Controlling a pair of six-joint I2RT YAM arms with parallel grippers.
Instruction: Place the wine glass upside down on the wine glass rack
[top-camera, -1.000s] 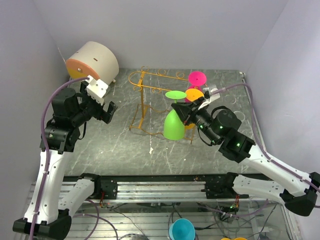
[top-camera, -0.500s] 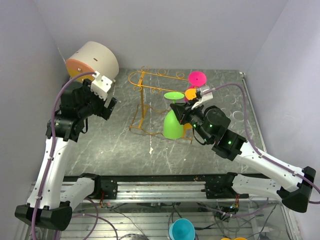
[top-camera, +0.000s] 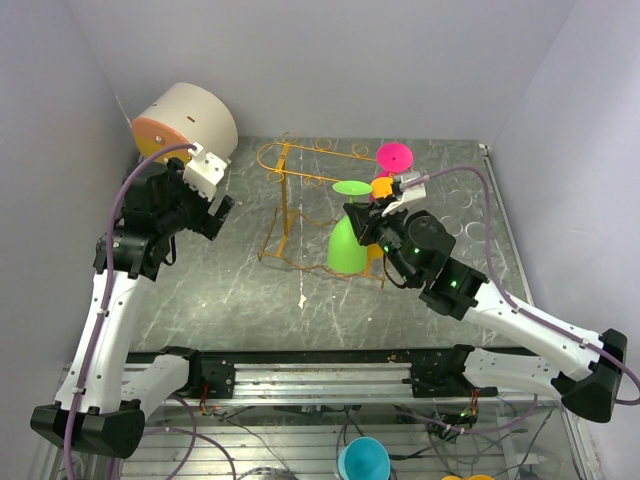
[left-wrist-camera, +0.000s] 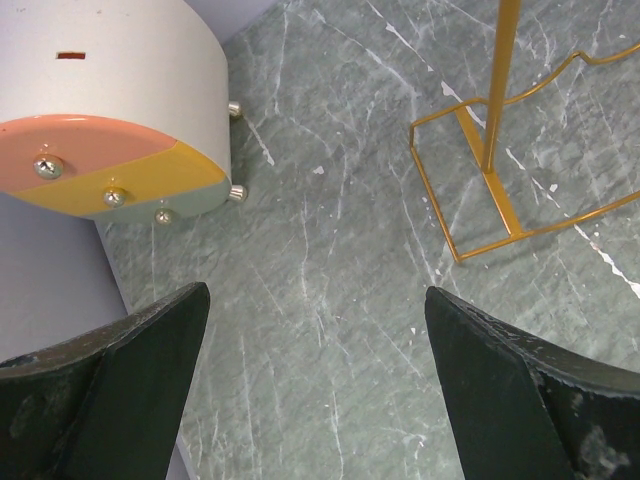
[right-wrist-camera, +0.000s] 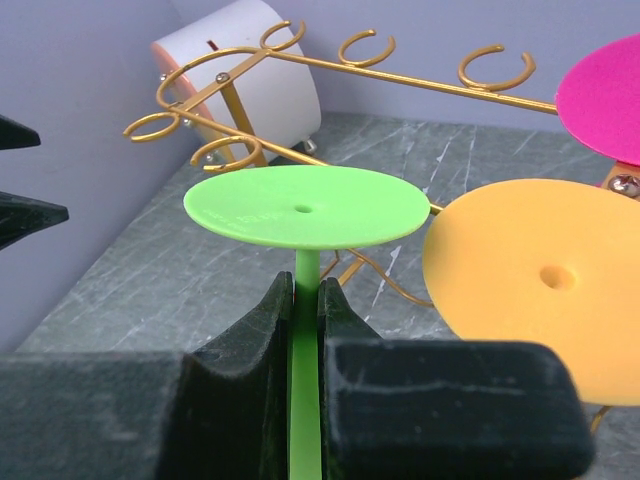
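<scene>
My right gripper is shut on the stem of a green wine glass. The glass hangs upside down, foot up, bowl below, beside the near rail of the golden wire wine glass rack. An orange glass foot and a pink glass foot sit at the rack's right end. My left gripper is open and empty above the table, left of the rack's base.
A round cream drum with an orange face lies at the back left, next to the left gripper. The grey marble table ends at walls on the left, back and right.
My right gripper has carried the green glass a little back and right, toward the rack rail and the orange glass. The left arm came down a little, then stayed still.
</scene>
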